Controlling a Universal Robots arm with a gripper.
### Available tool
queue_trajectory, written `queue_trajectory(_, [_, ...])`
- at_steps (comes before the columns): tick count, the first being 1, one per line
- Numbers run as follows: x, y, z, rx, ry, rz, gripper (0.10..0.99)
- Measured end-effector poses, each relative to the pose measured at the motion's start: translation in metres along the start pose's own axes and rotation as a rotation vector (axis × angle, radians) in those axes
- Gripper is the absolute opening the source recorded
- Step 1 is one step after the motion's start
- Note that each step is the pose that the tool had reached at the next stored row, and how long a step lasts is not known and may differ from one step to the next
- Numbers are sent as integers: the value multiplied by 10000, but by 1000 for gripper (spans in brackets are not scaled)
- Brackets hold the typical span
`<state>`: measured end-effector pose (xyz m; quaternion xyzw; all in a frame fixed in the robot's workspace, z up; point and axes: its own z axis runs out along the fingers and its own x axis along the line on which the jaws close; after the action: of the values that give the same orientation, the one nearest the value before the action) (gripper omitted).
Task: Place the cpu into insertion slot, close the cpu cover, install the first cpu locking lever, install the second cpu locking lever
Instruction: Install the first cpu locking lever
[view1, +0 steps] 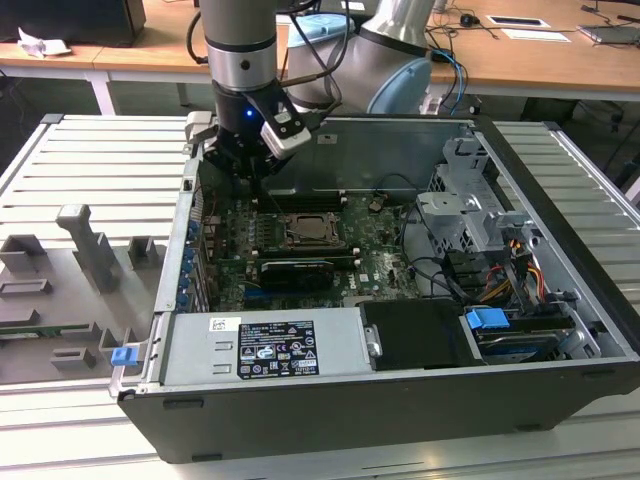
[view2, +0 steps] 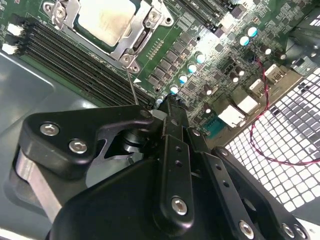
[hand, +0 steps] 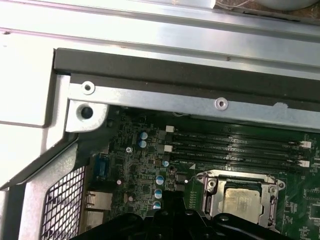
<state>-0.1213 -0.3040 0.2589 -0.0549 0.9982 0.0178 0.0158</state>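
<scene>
The cpu (view2: 106, 19), a pale silvery square, lies in the insertion slot (view1: 314, 232) on the green board. The cpu cover (view2: 131, 46), a silvery frame, lies flat around the chip; both wrist views show this, with the cpu (hand: 241, 201) inside the cover (hand: 208, 186). A thin metal locking lever (view2: 132, 86) sticks out from the socket's corner towards my gripper (view2: 168, 103). The gripper's black fingers are shut, with nothing seen between them, and hover just beside the socket. In the exterior view the gripper (view1: 243, 178) hangs over the board's back corner, to the left of the socket.
Long black memory slots (view2: 85, 62) run beside the socket. Capacitors (view2: 192, 67) and a red wire (view2: 260, 125) lie near the gripper. The case's metal wall (hand: 200, 102) and perforated rear panel (hand: 62, 210) stand close. A power supply (view1: 265, 350) and drive cage (view1: 470, 215) fill the case's other parts.
</scene>
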Motion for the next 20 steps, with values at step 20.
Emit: queue_trajectory(20, [-48, 139, 55, 0, 0, 9, 106])
